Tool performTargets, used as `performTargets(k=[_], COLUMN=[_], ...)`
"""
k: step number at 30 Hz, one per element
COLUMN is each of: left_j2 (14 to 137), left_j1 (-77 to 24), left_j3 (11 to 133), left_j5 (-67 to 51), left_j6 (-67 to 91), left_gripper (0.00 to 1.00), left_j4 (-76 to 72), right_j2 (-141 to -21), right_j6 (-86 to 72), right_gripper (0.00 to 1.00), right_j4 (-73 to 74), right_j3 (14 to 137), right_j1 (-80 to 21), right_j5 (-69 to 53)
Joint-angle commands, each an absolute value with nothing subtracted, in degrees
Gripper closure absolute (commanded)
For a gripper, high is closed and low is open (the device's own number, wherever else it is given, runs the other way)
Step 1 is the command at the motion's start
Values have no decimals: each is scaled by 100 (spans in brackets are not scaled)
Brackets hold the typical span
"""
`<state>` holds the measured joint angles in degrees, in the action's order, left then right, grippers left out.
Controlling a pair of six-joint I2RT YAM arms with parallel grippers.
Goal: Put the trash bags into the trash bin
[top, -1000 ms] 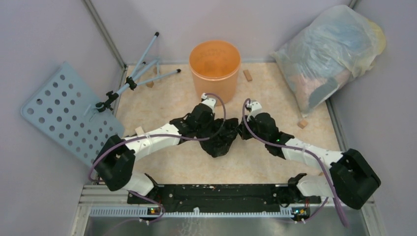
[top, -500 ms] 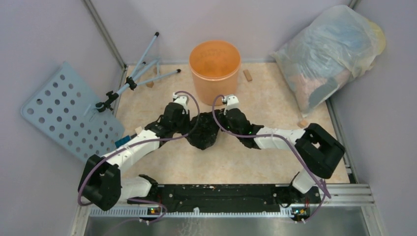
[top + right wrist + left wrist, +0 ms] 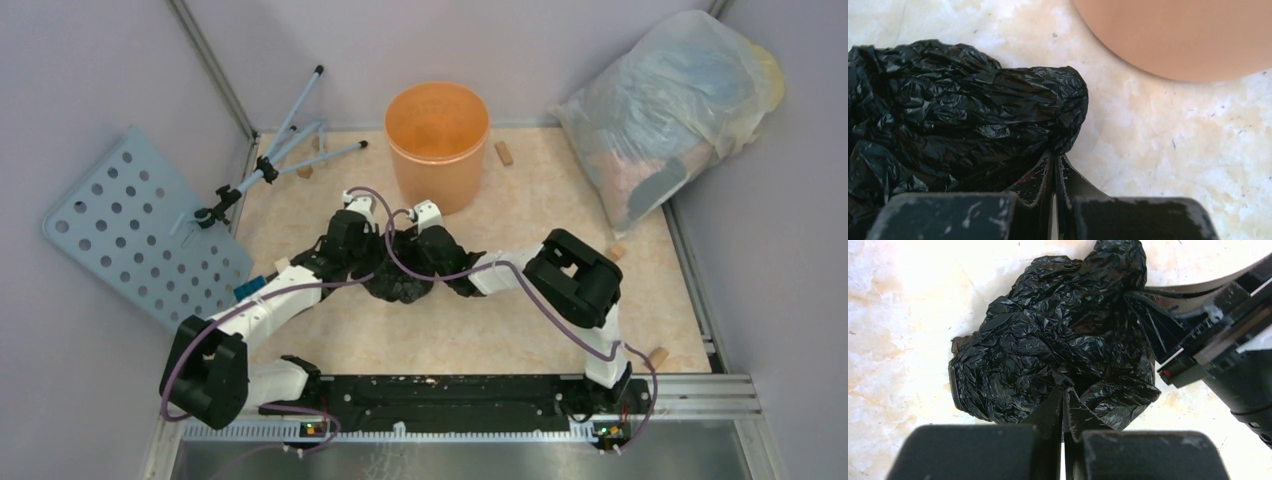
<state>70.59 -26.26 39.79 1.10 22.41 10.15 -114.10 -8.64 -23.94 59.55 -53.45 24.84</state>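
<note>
Bag: 1 crumpled black wad on the counter, near the bin on its front side but apart from it; no part of it is inside. Bin upright.

Left claw: pressed together, tips pinching a fold at the wad's edge.

Right claw: pressed together, nipping a fold on the end of the bag nearer the bin.

The 2 arms bend inward and meet at the wad from opposite sides, left claw on its left, right claw on its right.

Big translucent sack leans in the far right corner, well apart.
</note>
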Motion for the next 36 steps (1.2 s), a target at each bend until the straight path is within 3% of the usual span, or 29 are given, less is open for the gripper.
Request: performTargets(k=[1, 14, 23, 31, 36], left_j2=[6811, 6423, 5777, 5245, 4746], left_j1=[-2619, -2602, -2599, -2601, -2576], left_j3=[3961, 3808, 3867, 4141, 3769], left_j5=[79, 32, -579, 35, 211], left_j6=[2260, 2341, 2244, 2448, 2738], left_gripper=[100, 100, 100, 100, 100], left_j4=[813, 807, 992, 1771, 1504], right_j2=[-11739, -10354, -8937, -7881, -7411], right_j6=[-651, -561, -1441, -1753, -2041], right_gripper=[100, 100, 100, 100, 100], right_j4=[-2080, -3940, -3375, -2618, -2448], right_j3=[6569, 4607, 3722, 3287, 2984], right_j1=[-5394, -5616, -5616, -5590, -5406], right_j5=[2970, 3259, 3321, 4082, 4072])
